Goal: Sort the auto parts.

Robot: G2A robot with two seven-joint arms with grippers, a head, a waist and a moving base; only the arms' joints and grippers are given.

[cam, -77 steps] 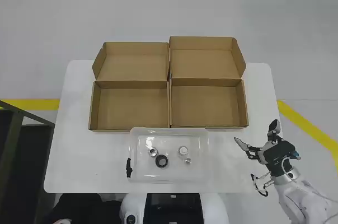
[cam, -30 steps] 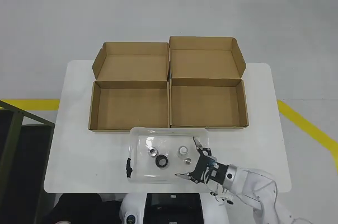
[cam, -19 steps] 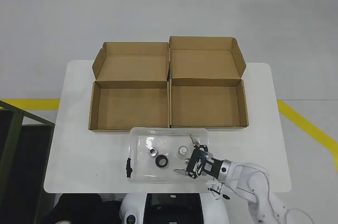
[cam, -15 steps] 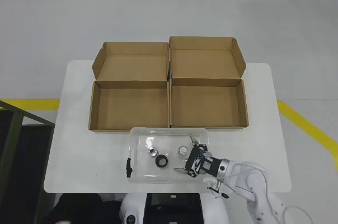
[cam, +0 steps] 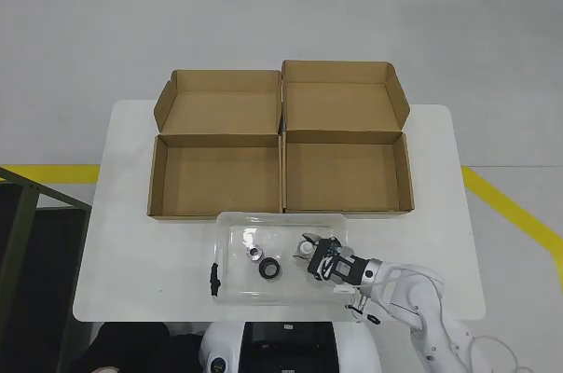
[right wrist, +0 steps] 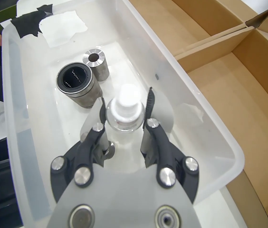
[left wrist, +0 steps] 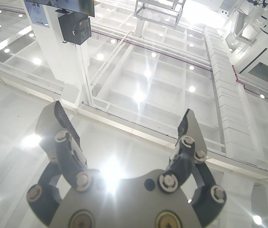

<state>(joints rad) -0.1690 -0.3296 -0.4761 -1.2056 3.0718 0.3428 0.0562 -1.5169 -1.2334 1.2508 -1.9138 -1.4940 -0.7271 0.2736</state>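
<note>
A clear plastic bin (cam: pixel 227 233) at the table's front holds the parts. In it stand a large black-bored bearing (right wrist: pixel 77 84), a small steel sleeve (right wrist: pixel 96 64) and a white-capped clear part (right wrist: pixel 125 115). My right gripper (right wrist: pixel 126 95) is over the bin, its two fingers pressed against both sides of the white-capped part (cam: pixel 305 250). A small metal piece (right wrist: pixel 109 148) lies partly hidden under one finger. My left gripper (left wrist: pixel 122 107) points up at the ceiling, open and holding nothing.
Two open cardboard boxes, left (cam: pixel 216 177) and right (cam: pixel 342 175), sit side by side just behind the bin with their lids folded back. Black tape (cam: pixel 213 278) sticks on the bin's left end wall. White table shows on both sides.
The right arm swung in from the table's right edge over the bin. Its fingers, wide open before, have narrowed onto the white-capped part.
</note>
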